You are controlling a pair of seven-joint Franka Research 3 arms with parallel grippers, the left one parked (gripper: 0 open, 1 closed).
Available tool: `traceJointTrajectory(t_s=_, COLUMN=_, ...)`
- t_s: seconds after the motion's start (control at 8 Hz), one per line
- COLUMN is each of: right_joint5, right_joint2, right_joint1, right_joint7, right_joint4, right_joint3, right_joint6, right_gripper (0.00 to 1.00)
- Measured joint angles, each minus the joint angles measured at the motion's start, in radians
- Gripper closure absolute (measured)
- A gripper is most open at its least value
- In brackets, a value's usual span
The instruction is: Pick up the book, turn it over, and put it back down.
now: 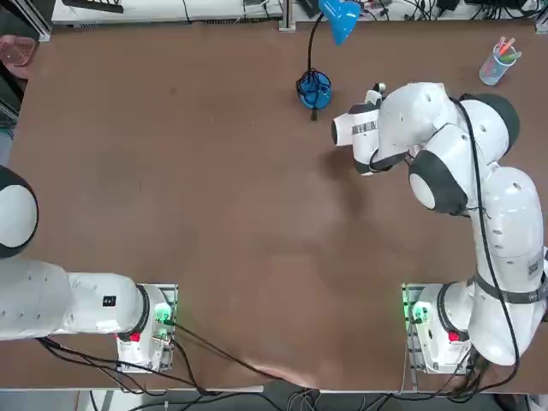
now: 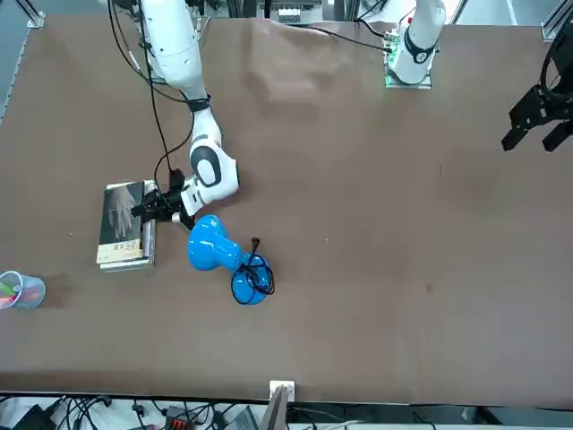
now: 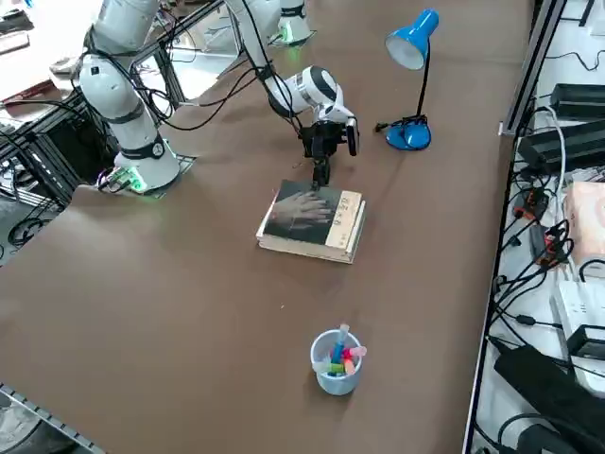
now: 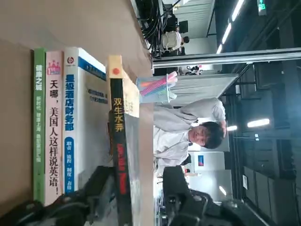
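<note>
In the top view, we are seeing the right arm (image 1: 445, 180) reaching forward over the table (image 1: 205, 197) and covering what is lying beneath it. The blue lamp (image 1: 314, 89) is standing to the left of it, and a cup of markers (image 1: 498, 66) is standing near the far right corner.

In the front view, we are finding the book (image 2: 121, 215) lying face up on top of a small stack, its grey cover with the pale hand showing. The right end effector (image 2: 143, 210) is reaching in at the side of the book that is facing the lamp.

In the right side view, we are looking down on the same cover, the book's cream strip lying toward the lamp side. The end effector is pointing sideways at the book's far edge, and the cup is standing apart from the stack.

In the right wrist view, we are seeing the end effector standing open, one finger on either side of the book's black spine. The lower finger is appearing to touch the book's underside, though the fingers are dark there and we are hedging on contact; the upper one is standing clear, so the book is not being clamped. Under it, a white book with a blue strip (image 4: 70, 117), a pink book (image 4: 54, 127) and a green book (image 4: 39, 136) are lying stacked. A gap is showing between the book and the white one. Beyond the table, a person (image 4: 188, 132) is holding a hand to their head.
</note>
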Motion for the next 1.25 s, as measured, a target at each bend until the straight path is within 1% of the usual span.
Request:
traceJointTrajectory(t_s=0.12, right_joint5=-0.001, right_joint2=0.000, right_joint1=0.000, right_joint7=0.001, right_joint4=0.000, right_joint3=0.000, right_joint6=0.000, right_gripper=0.33)
traceJointTrajectory(t_s=0.25, right_joint5=-0.001, right_joint2=0.000, right_joint1=0.000, right_joint7=0.002, right_joint4=0.000, right_joint3=0.000, right_joint6=0.001, right_gripper=0.22)
traceJointTrajectory(t_s=0.38, right_joint5=-0.001, right_joint2=-0.001, right_joint1=0.000, right_joint7=0.004, right_joint4=0.001, right_joint3=0.000, right_joint6=0.001, right_gripper=0.16)
traceJointTrajectory(t_s=0.5, right_joint5=-0.001, right_joint2=-0.002, right_joint1=0.000, right_joint7=0.004, right_joint4=0.001, right_joint3=0.000, right_joint6=0.001, right_gripper=0.01)
traceJointTrajectory(t_s=0.75, right_joint5=-0.001, right_joint2=-0.025, right_joint1=0.000, right_joint7=0.005, right_joint4=-0.006, right_joint3=-0.003, right_joint6=0.016, right_gripper=0.00)
traceJointTrajectory(t_s=1.0, right_joint5=-0.001, right_joint2=-0.096, right_joint1=-0.012, right_joint7=0.005, right_joint4=-0.040, right_joint3=-0.012, right_joint6=0.066, right_gripper=0.00)
traceJointTrajectory(t_s=1.25, right_joint5=-0.001, right_joint2=-0.158, right_joint1=-0.034, right_joint7=0.004, right_joint4=-0.074, right_joint3=-0.012, right_joint6=0.125, right_gripper=0.00)
